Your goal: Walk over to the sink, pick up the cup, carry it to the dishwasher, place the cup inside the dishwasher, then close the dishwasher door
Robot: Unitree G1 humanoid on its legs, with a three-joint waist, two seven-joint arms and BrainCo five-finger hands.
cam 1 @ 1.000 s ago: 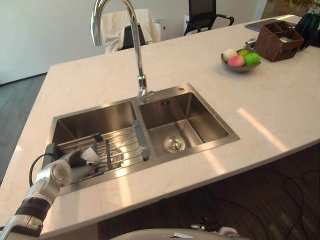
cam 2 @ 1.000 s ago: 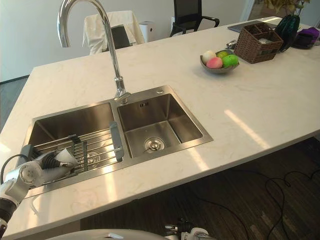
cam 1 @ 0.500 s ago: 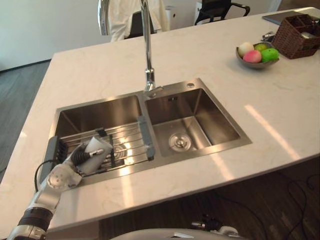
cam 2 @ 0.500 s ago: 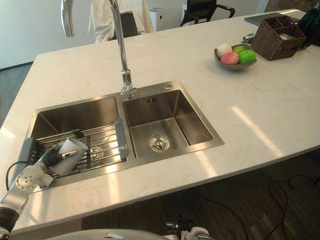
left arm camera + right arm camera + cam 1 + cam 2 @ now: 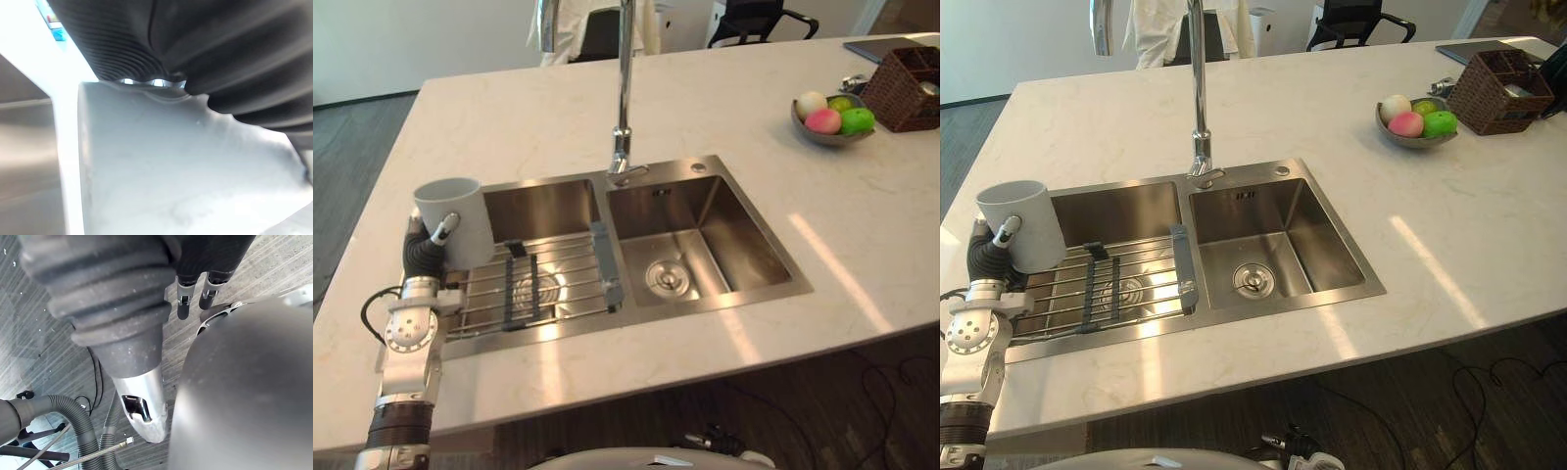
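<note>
A white cup (image 5: 455, 220) is held upright in the air over the left rim of the steel double sink (image 5: 729, 311). My left hand (image 5: 423, 250) is shut on it from the side, a silver-tipped finger lying across its wall. In the left wrist view the cup's white wall (image 5: 186, 176) sits right against the hand's dark ribbed cover. My right hand (image 5: 142, 401) hangs low over the dark floor, fingers relaxed and holding nothing.
A wire rack (image 5: 548, 289) spans the sink's left basin, and a tall chrome faucet (image 5: 624, 98) rises behind the divider. A fruit bowl (image 5: 829, 117) and a wicker basket (image 5: 909, 88) stand far right on the pale counter (image 5: 558, 127).
My left hand has lifted the cup off the rack and turned it from lying tilted to upright. The camera has also shifted, so the sink sits differently in view.
</note>
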